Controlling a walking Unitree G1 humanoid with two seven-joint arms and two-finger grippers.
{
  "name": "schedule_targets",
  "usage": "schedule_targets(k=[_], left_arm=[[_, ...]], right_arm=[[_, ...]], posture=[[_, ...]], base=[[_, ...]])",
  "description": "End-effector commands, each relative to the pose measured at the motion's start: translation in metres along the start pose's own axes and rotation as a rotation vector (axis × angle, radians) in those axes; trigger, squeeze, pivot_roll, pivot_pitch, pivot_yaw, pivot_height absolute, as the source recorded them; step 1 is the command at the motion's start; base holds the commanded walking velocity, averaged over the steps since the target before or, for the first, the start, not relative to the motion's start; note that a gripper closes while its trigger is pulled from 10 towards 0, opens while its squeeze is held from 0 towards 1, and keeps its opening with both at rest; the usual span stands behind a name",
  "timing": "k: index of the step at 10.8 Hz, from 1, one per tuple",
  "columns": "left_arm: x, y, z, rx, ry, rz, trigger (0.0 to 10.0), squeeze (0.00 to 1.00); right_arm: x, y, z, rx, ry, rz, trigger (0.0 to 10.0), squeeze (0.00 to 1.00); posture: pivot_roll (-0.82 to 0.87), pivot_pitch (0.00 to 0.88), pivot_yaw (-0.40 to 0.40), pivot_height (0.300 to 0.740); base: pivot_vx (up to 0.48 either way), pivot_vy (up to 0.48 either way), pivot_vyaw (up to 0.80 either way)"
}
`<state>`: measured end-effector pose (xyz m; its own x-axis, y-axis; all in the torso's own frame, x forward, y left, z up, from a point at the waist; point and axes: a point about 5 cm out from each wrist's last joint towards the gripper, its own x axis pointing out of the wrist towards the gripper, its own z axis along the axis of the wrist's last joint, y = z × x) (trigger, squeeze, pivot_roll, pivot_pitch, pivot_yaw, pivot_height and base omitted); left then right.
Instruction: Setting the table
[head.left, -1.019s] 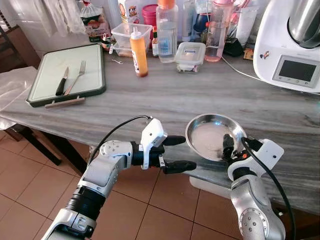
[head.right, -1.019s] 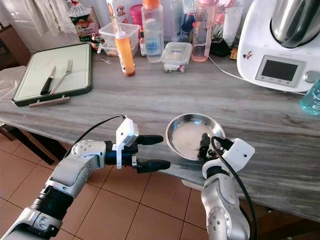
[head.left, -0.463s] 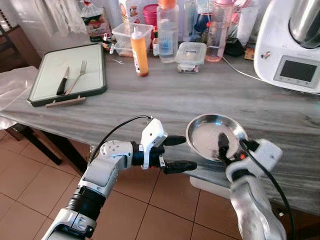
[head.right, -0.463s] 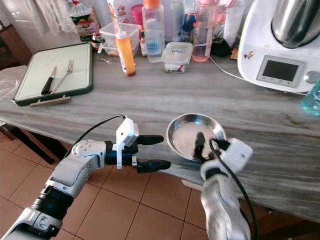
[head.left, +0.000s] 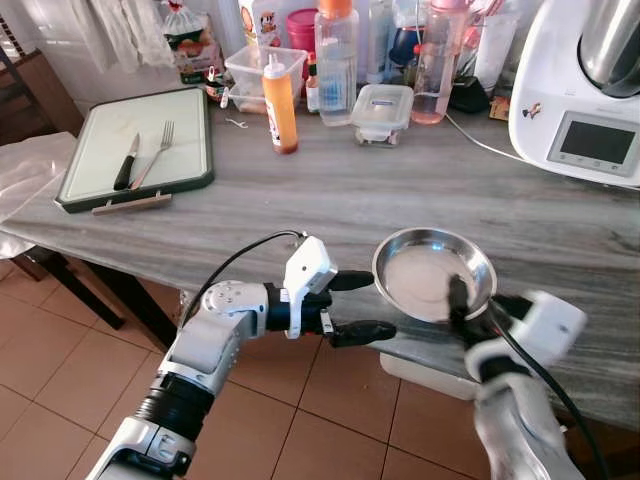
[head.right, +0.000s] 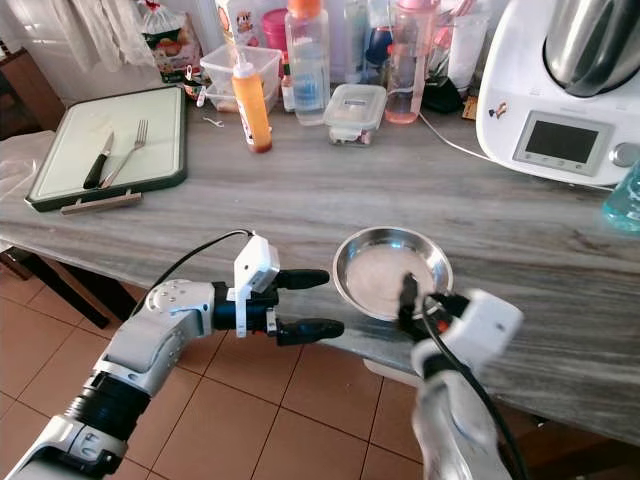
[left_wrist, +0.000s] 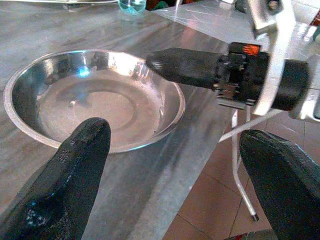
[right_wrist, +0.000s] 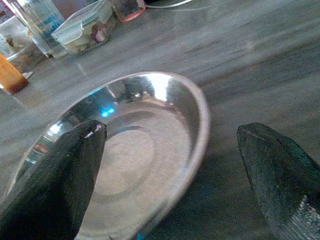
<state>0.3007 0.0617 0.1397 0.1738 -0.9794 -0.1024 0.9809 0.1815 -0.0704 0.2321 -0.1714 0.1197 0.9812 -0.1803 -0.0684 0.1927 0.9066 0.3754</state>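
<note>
A round steel bowl (head.left: 430, 270) sits on the grey counter near its front edge. My left gripper (head.left: 378, 304) is open just left of the bowl, level with the counter's edge, with one finger near the rim and the other lower, in front of the counter. My right gripper (right_wrist: 170, 131) is open at the bowl's near right rim, one finger (head.left: 458, 298) over the bowl and the other outside it. The right arm is blurred. A fork (head.left: 155, 150) and a knife (head.left: 124, 163) lie on a green-edged cutting board (head.left: 180, 125) at the far left.
Bottles, an orange sauce bottle (head.left: 278, 105) and plastic boxes (head.left: 380, 110) line the back of the counter. A white kitchen machine (head.left: 580, 95) stands at the back right. Bare counter lies between the board and the bowl. Tiled floor is below the edge.
My right arm has drawn back toward me and to the right, now blurred; its finger is still over the inside of the bowl. The left arm and bowl have stayed put.
</note>
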Motion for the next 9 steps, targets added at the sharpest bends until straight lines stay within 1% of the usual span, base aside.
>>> schedule_targets(k=[1, 2, 3, 4, 5, 6, 7, 8, 9], left_arm=[[-0.001, 0.002, 0.003, 0.013, -0.004, 0.015, 10.0, 0.0], [-0.001, 0.002, 0.003, 0.012, -0.006, 0.018, 10.0, 0.0], [-0.001, 0.002, 0.003, 0.014, -0.012, 0.029, 10.0, 0.0], [-0.002, 0.007, 0.006, 0.027, -0.045, 0.106, 10.0, 0.0], [-0.002, 0.012, 0.007, 0.043, -0.079, 0.185, 10.0, 0.0], [-0.002, 0.015, 0.008, 0.02, -0.123, 0.269, 10.0, 0.0], [-0.005, 0.019, 0.007, 0.031, -0.162, 0.399, 10.0, 0.0], [-0.01, 0.021, 0.006, 0.047, -0.184, 0.489, 10.0, 0.0], [-0.022, 0.026, 0.004, 0.117, -0.192, 0.63, 10.0, 0.0]], right_arm=[[-0.006, -0.004, 0.007, -0.014, -0.027, -0.015, 10.0, 1.0], [-0.013, -0.01, 0.012, -0.04, -0.056, -0.031, 10.0, 1.0], [-0.019, -0.013, 0.017, -0.098, -0.094, -0.029, 10.0, 1.0], [-0.026, -0.014, 0.029, -0.176, -0.16, -0.035, 10.0, 1.0], [-0.028, -0.015, 0.034, -0.311, -0.18, -0.047, 10.0, 1.0], [-0.033, -0.016, 0.037, -0.411, -0.203, -0.037, 10.0, 1.0], [-0.039, -0.02, 0.035, -0.475, -0.205, -0.051, 10.0, 1.0], [-0.041, -0.023, 0.035, -0.503, -0.209, -0.062, 10.0, 1.0], [-0.041, -0.023, 0.035, -0.515, -0.211, -0.066, 10.0, 1.0]], posture=[[-0.05, 0.074, 0.076, 0.74], [-0.05, 0.074, 0.076, 0.74], [-0.05, 0.073, 0.076, 0.74], [-0.05, 0.074, 0.079, 0.74], [-0.05, 0.075, 0.077, 0.74], [-0.05, 0.075, 0.074, 0.74], [-0.04, 0.072, 0.065, 0.74], [-0.04, 0.069, 0.058, 0.74], [-0.03, 0.067, 0.05, 0.74]], base=[[0.0, 0.0, 0.0], [0.0, 0.0, 0.0], [0.0, 0.0, 0.0], [0.0, 0.0, 0.0], [0.0, 0.0, 0.0], [0.0, 0.0, 0.0], [0.0, 0.0, 0.0], [0.0, 0.0, 0.0], [0.0, 0.0, 0.0]])
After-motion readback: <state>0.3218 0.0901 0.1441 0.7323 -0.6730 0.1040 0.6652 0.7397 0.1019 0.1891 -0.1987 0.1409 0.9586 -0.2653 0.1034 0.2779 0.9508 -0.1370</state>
